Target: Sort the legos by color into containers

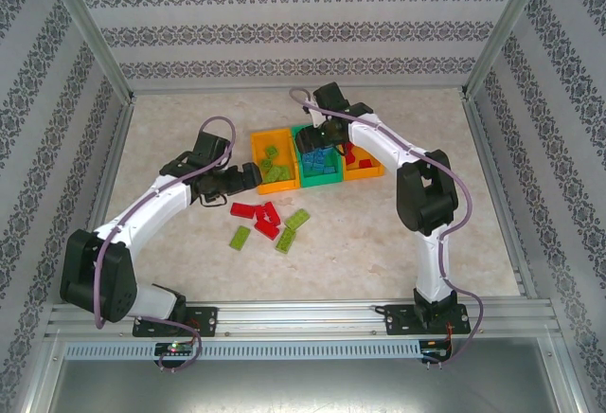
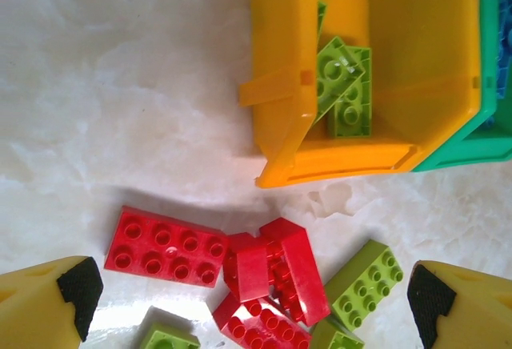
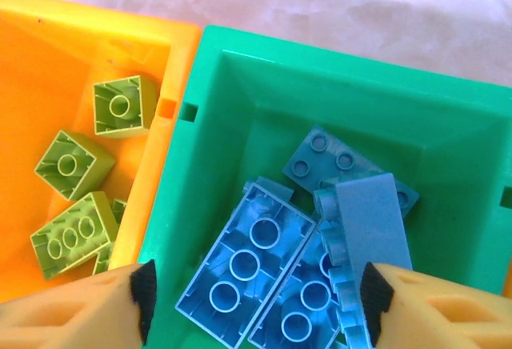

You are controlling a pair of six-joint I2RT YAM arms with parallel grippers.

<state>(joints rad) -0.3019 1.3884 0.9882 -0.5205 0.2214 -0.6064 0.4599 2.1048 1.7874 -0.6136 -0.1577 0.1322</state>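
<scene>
Three joined containers stand mid-table: a left orange bin (image 1: 256, 148) holding lime green legos (image 2: 348, 85), a green bin (image 3: 240, 85) holding light blue legos (image 3: 248, 269), and a right orange bin (image 1: 365, 176) holding red legos (image 1: 364, 162). On the table lie loose red legos (image 2: 164, 246) and lime green legos (image 2: 364, 283). My left gripper (image 2: 252, 301) is open just in front of the left orange bin (image 2: 288, 125), above the red pile, holding nothing. My right gripper (image 3: 259, 294) hangs open over the blue legos in the green bin.
Loose red bricks (image 1: 258, 214) and green bricks (image 1: 240, 238) lie in front of the bins, between the arms. Patterned walls and a metal frame enclose the marbled tabletop (image 1: 170, 129). Open tabletop lies to the left, right and near side.
</scene>
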